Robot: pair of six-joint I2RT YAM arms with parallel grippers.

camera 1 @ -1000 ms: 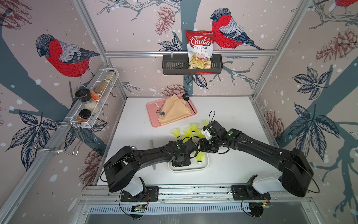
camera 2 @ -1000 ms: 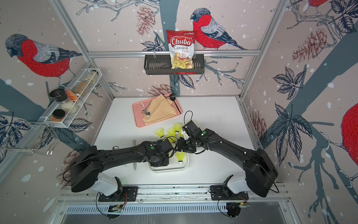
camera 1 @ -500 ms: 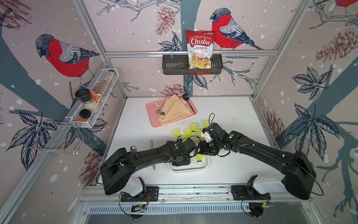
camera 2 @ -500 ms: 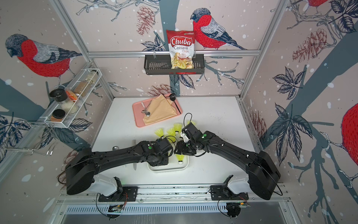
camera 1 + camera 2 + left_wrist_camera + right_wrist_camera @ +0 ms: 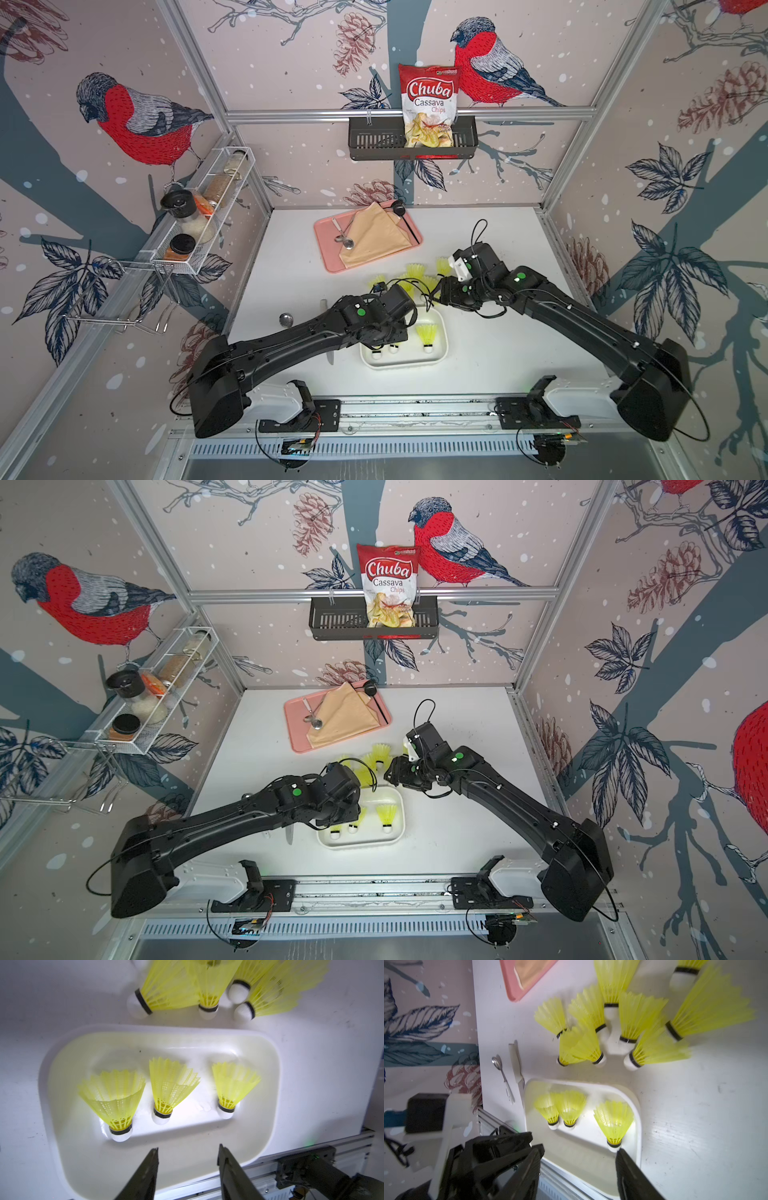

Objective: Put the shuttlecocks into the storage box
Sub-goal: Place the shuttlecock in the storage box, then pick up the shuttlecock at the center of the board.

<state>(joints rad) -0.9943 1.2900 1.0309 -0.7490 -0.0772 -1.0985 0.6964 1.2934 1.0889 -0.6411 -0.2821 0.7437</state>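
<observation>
The storage box [image 5: 268, 1093] is a white shallow tub near the table's front; it also shows in both top views [image 5: 444, 351] [image 5: 400, 833]. Three neon yellow-green shuttlecocks [image 5: 116, 1095] [image 5: 170, 1084] [image 5: 232, 1082] lie in it on their sides. Several more shuttlecocks [image 5: 612, 1022] [image 5: 415, 270] lie bunched on the table just behind the box. My left gripper [image 5: 188, 1149] hangs open and empty over the box's near side. My right gripper [image 5: 579, 1149] is also open and empty above the box's far right corner [image 5: 440, 293].
A pink tray [image 5: 328, 253] with a beige cloth and spoons lies behind the loose shuttlecocks. Left of the box lie a knife [image 5: 516, 1059] and a spoon [image 5: 502, 1072]. A black basket [image 5: 374, 143] holding a chips bag hangs on the back wall. A wire rack [image 5: 199, 224] of jars lines the left wall.
My left gripper's jaws have spread apart over the box. The right arm has risen a little.
</observation>
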